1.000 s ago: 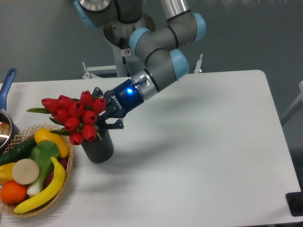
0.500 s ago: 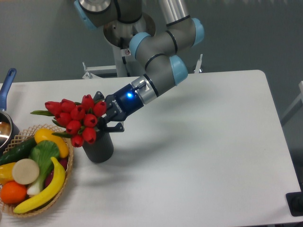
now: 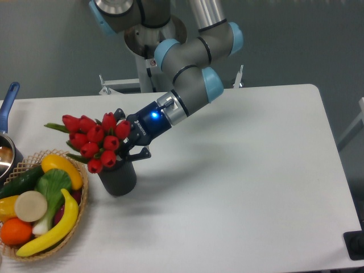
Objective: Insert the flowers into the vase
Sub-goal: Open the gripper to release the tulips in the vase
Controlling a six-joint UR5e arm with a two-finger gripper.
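- The arm (image 3: 187,68) reaches down from its grey base column at the top of the view, folding at blue-capped joints and slanting down and to the left over the counter (image 3: 239,170).
- The wrist section glows with a blue light ring on its black housing, just right of the vase (image 3: 118,177).
- The tool (image 3: 126,138) sits at the vase's mouth — its dark fingers (image 3: 139,152) are opening to let go of the flowers (image 3: 96,141) at the stems, one finger above and one below.

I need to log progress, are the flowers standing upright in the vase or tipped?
Tipped: the flowers lean left over the vase, as the gripper lets go.
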